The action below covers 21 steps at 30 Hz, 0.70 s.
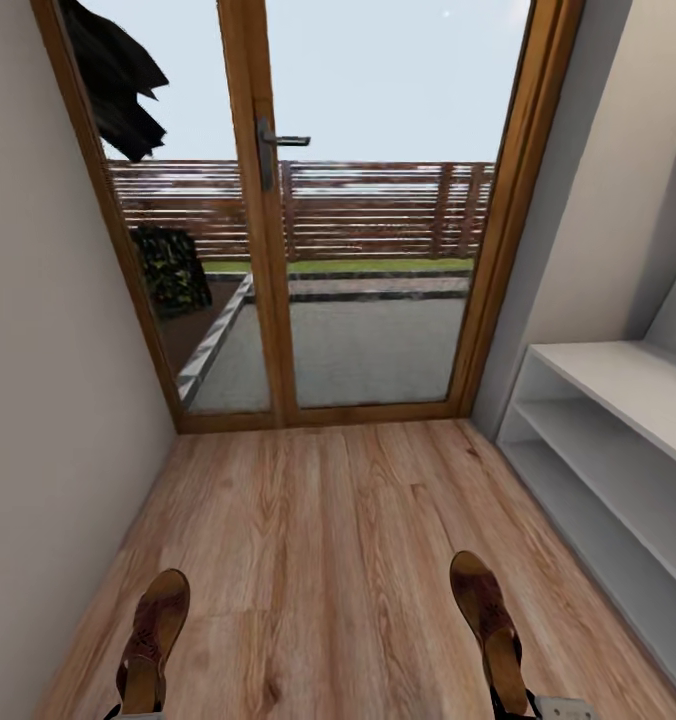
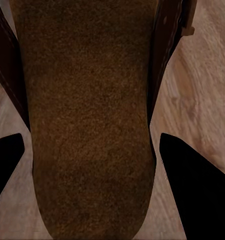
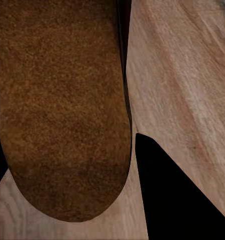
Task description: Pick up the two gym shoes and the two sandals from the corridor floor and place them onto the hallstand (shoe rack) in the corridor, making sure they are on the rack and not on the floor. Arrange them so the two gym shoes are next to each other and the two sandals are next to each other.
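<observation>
Two dark brown sandals point toward the glass door, one at the lower left and one at the lower right, over the corridor floor. My left gripper is shut on the left sandal, its black fingers pressing the sides of the tan footbed. My right gripper holds the right sandal the same way, with one finger against its edge. The light-grey hallstand stands along the right wall, its shelves bare. The gym shoes are out of view.
A wood-framed glass door closes the corridor ahead, with a patio and fence beyond it. A plain wall runs along the left. A grey piece of my right arm shows at the bottom edge.
</observation>
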{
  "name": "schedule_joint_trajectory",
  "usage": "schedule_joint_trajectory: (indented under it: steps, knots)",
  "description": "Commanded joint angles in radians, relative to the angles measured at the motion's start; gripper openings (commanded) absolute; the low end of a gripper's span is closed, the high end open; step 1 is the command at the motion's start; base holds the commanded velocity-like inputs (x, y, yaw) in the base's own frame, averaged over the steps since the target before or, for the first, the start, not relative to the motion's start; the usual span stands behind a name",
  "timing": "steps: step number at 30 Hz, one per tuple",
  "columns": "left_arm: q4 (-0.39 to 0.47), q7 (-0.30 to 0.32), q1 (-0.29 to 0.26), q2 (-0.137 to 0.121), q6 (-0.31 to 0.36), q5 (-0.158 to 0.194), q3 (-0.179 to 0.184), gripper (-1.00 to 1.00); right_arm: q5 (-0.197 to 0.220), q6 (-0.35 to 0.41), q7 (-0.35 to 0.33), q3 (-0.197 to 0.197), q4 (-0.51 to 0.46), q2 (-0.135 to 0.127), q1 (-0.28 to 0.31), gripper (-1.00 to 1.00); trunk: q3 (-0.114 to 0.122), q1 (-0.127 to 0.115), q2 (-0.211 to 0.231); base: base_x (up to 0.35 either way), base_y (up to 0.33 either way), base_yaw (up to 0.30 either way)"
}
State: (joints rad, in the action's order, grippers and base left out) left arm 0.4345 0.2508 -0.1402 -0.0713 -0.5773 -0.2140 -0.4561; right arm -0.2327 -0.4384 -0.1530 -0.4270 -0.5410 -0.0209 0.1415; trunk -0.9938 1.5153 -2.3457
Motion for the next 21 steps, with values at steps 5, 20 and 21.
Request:
schedule_joint_trajectory:
  steps: [5, 20, 21]
  knots:
    - [0.000, 0.005, -0.001, 0.001, -0.004, -0.008, -0.009, -1.00, -0.003, -0.003, -0.010, -0.008, 0.001, 0.001, 0.001, -1.00, 0.001, 0.000, 0.000, 0.316, 0.141, -0.257]
    - [0.000, 0.005, -0.001, 0.001, -0.004, -0.008, -0.009, -1.00, -0.003, -0.003, -0.010, -0.008, 0.001, 0.001, 0.001, -1.00, 0.008, 0.000, 0.000, 0.332, 0.062, -0.257]
    - [0.000, 0.005, -0.001, 0.001, -0.004, -0.008, -0.009, -1.00, -0.003, -0.003, -0.010, -0.008, 0.001, 0.001, 0.001, -1.00, 0.009, 0.000, 0.000, 0.336, 0.069, -0.257]
